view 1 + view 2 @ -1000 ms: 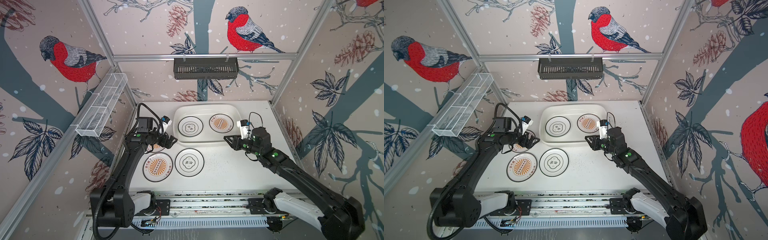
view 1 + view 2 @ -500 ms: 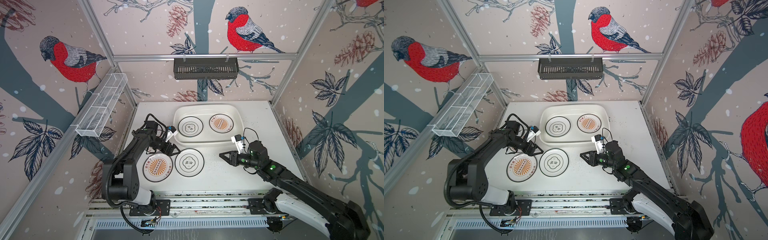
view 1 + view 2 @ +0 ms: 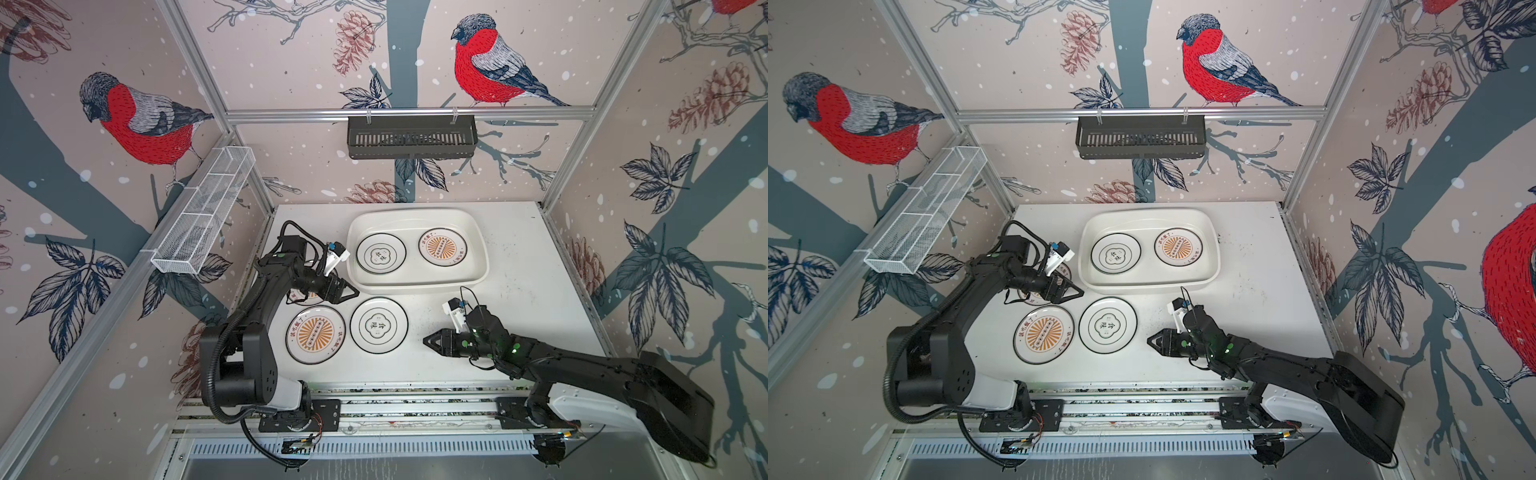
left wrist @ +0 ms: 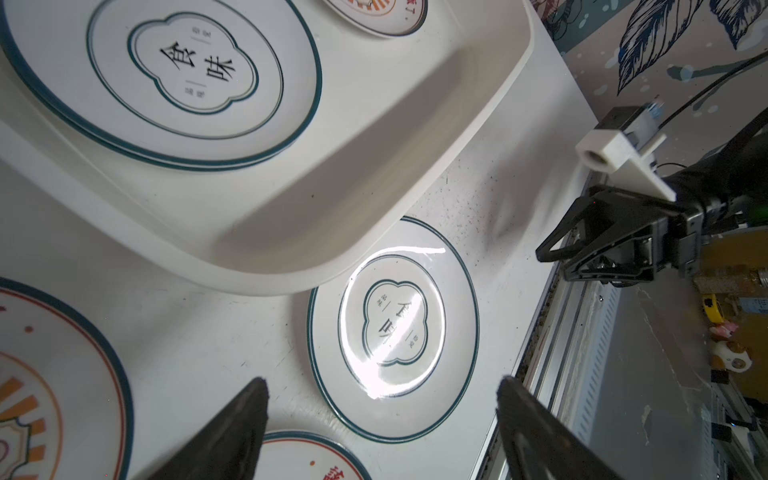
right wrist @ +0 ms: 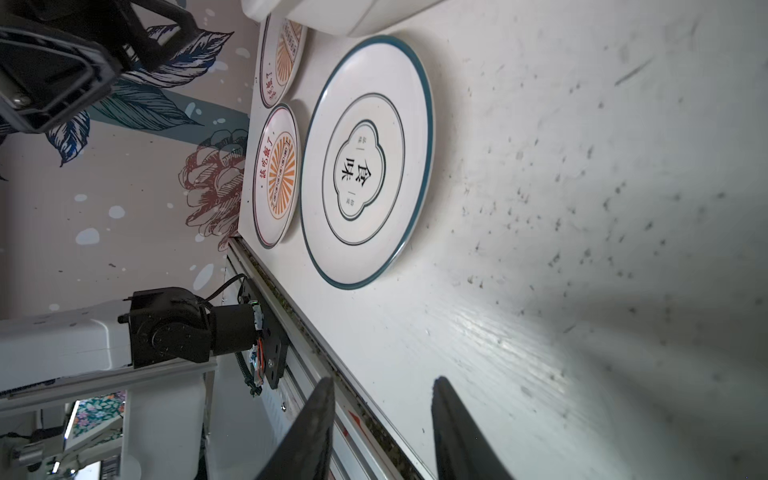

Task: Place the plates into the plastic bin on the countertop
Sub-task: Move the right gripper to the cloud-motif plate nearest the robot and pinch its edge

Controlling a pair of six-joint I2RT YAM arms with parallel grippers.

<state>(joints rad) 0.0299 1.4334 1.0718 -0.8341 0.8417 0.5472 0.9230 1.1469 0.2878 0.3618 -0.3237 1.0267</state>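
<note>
Two plates point(image 3: 381, 253) lie in the plastic bin point(image 3: 415, 279); three others lie on the bench point(image 3: 519, 299) near it — one half hidden under the left arm point(image 3: 266, 307). The left tool point(image 3: 351, 294) is spread wide and empty, the right tool point(image 3: 428, 341) is slightly parted, also empty.

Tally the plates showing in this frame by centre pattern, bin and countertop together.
Orange sunburst plates: 3
Black quatrefoil plates: 2
Total: 5 faces showing; any stacked beneath are uncounted.

Plates point(image 3: 381, 253) in plastic bin point(image 3: 415, 287), others on countertop point(image 3: 523, 291), left tool point(image 3: 349, 296) above one
</note>
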